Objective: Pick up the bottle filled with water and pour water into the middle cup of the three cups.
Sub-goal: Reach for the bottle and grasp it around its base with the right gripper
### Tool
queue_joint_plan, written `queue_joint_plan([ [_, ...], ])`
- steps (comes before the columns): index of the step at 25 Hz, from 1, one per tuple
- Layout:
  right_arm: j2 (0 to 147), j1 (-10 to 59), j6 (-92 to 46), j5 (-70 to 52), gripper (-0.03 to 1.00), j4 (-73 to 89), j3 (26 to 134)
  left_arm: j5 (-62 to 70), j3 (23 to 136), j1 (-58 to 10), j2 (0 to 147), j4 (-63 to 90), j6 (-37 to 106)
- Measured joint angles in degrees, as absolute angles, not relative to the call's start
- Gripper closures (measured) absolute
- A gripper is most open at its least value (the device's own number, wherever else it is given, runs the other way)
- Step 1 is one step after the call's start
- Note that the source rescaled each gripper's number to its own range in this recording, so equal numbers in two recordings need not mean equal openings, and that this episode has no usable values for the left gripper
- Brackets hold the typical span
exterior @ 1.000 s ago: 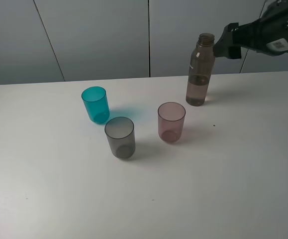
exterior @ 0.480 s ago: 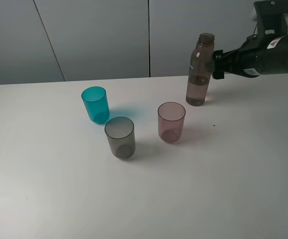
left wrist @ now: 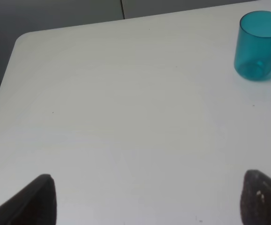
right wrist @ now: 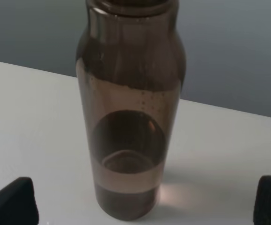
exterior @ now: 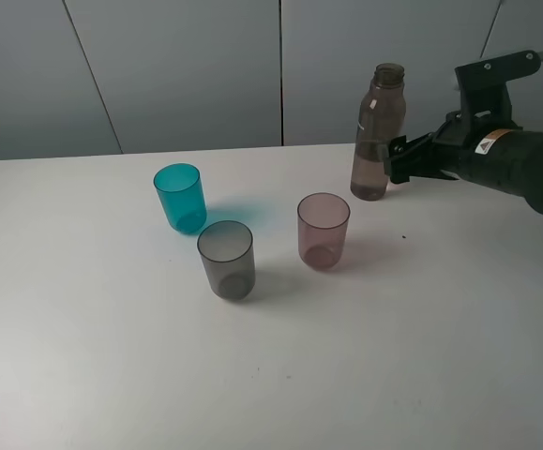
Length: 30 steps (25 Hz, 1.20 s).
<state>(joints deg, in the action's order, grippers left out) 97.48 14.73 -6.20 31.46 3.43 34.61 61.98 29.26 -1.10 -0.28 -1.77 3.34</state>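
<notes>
Bottle place: the bottle (exterior: 377, 131) stands upright near the far edge of the worktop (exterior: 440, 375), toward its right side, well apart from the three cups.
Bottle weight: probably moderate, as water fills over a third of it.
Bottle feel: it looks like hard, smooth plastic, so it may slip.
Bottle risk: it is tall and thin with an open top, so a bump could tip it and spill.
Best hold: around the straight body, below the narrow shoulders.
Pour spot: the middle cup (exterior: 226, 259), the grey one nearest the front edge.
Right arm: it reaches in low and almost flat from the right edge.
Right gripper (exterior: 395, 162): spread wide apart, holding nothing, pointing at the bottle's lower half, just beside it.
Left gripper (left wrist: 149, 201): also spread apart, empty, above bare worktop.
</notes>
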Motion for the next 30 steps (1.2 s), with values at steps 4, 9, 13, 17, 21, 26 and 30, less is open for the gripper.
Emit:
queue_joint_plan([
  [4, 101.8, 14.8, -5.3, 38.8, -0.03, 2.2, 34.6, 62.0, 29.3, -1.1, -0.3, -1.8, 3.3],
  [9, 105.6, 14.8, -5.0, 42.1, -0.03, 2.2, 35.0, 62.0, 29.3, -1.1, -0.3, -1.8, 3.3],
  [13, 108.2, 14.8, -2.8, 42.6, -0.03, 2.2, 37.3, 62.0, 29.3, -1.1, -0.3, -1.8, 3.3],
  [17, 110.9, 14.8, -1.3, 42.8, -0.03, 2.1, 40.0, 62.0, 29.3, -1.1, -0.3, -1.8, 3.3],
  [21, 113.3, 14.8, 0.9, 42.9, -0.03, 0.0, 42.6, 62.0, 29.3, -1.1, -0.3, -1.8, 3.3],
  [26, 115.6, 14.8, 2.1, 43.0, -0.03, -1.0, 45.2, 62.0, 29.3, -1.1, -0.3, -1.8, 3.3],
  [30, 117.7, 14.8, 2.2, 43.0, -0.03, -1.5, 47.0, 62.0, 29.3, -1.1, -0.3, -1.8, 3.3],
])
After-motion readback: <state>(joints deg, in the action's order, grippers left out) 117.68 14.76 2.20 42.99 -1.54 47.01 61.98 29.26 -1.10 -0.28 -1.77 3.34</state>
